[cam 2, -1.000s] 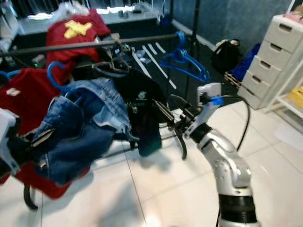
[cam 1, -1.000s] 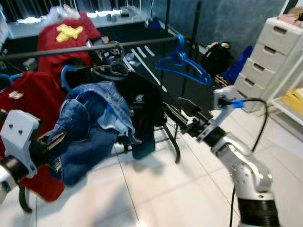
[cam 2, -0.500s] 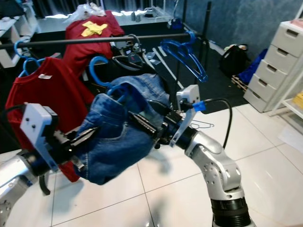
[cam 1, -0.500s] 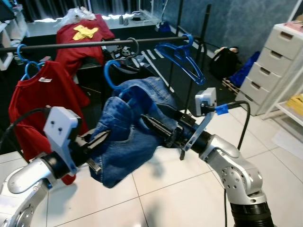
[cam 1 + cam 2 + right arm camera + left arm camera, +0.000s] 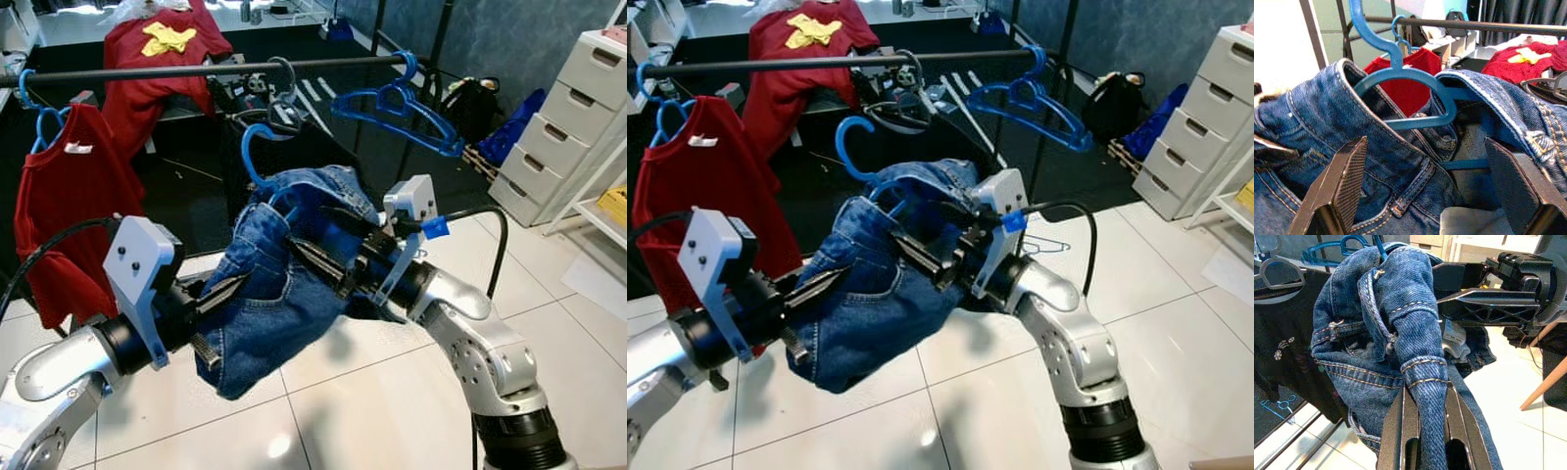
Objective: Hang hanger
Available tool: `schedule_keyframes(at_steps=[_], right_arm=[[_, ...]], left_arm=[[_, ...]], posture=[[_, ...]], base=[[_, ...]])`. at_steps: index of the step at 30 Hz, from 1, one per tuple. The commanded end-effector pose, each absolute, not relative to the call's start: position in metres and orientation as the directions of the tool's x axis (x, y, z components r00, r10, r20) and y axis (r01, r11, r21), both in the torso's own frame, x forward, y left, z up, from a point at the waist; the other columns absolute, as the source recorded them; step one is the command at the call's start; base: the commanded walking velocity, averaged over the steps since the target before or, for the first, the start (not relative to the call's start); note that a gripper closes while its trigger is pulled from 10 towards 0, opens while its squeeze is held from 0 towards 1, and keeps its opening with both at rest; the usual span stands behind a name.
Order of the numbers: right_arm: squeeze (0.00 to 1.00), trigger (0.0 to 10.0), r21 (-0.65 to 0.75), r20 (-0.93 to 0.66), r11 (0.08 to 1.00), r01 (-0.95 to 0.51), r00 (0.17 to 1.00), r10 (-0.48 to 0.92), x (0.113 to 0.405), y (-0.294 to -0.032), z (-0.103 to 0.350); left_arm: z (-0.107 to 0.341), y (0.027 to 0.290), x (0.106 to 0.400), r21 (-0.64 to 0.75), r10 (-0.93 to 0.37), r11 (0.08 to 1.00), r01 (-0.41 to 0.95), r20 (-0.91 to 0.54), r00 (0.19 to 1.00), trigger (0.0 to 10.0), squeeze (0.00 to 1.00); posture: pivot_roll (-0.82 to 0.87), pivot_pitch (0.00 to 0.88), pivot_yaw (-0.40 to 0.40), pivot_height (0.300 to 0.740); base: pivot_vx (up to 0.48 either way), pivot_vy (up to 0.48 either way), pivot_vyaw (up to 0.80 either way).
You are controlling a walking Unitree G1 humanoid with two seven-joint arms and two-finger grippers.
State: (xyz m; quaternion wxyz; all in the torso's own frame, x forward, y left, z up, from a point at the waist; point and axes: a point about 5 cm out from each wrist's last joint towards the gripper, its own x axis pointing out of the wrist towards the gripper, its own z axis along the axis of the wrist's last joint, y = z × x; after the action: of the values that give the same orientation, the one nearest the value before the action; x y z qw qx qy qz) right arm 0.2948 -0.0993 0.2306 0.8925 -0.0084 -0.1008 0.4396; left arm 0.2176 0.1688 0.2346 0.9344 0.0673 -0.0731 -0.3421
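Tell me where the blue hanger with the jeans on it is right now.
In the left eye view the blue hanger sits mid-frame, its hook just below the black rail, unhooked, with the jeans held by the left pincer and the right pincer open.

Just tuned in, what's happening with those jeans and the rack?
The left arm holds up a pair of blue jeans draped on a blue hanger, below the black rail. The left gripper is clamped on a denim fold; the right gripper has its jaws spread around the waistband. The hook is not on the rail yet. A red shirt and an empty blue hanger hang there.
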Motion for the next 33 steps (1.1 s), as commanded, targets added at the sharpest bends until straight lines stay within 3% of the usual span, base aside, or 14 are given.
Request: schedule_keyframes(at_steps=[1,17,33], right_arm=[[0.0,10.0,-0.14,0.163,0.621,-0.771,0.6,0.783,0.296,-0.099,0.231],[0.0,10.0,-0.264,0.202,0.679,-0.685,0.649,0.733,0.302,-0.104,0.25],[0.0,10.0,-0.271,0.235,0.713,-0.647,0.674,0.701,0.305,-0.106,0.26]], left_arm=[[0.243,0.168,0.213,0.211,-0.66,0.746,0.632,0.111,0.743,10.0,0.0],[0.238,0.175,0.217,0.214,-0.63,0.767,0.605,0.07,0.774,10.0,0.0],[0.232,0.176,0.218,0.204,-0.612,0.78,0.591,0.051,0.789,10.0,0.0]], posture=[[-0.07,0.086,-0.028,0.74],[-0.08,0.079,-0.029,0.74],[-0.08,0.084,-0.033,0.74]], base=[[0.0,0.0,0.0],[0.0,0.0,0.0],[0.0,0.0,0.0]])
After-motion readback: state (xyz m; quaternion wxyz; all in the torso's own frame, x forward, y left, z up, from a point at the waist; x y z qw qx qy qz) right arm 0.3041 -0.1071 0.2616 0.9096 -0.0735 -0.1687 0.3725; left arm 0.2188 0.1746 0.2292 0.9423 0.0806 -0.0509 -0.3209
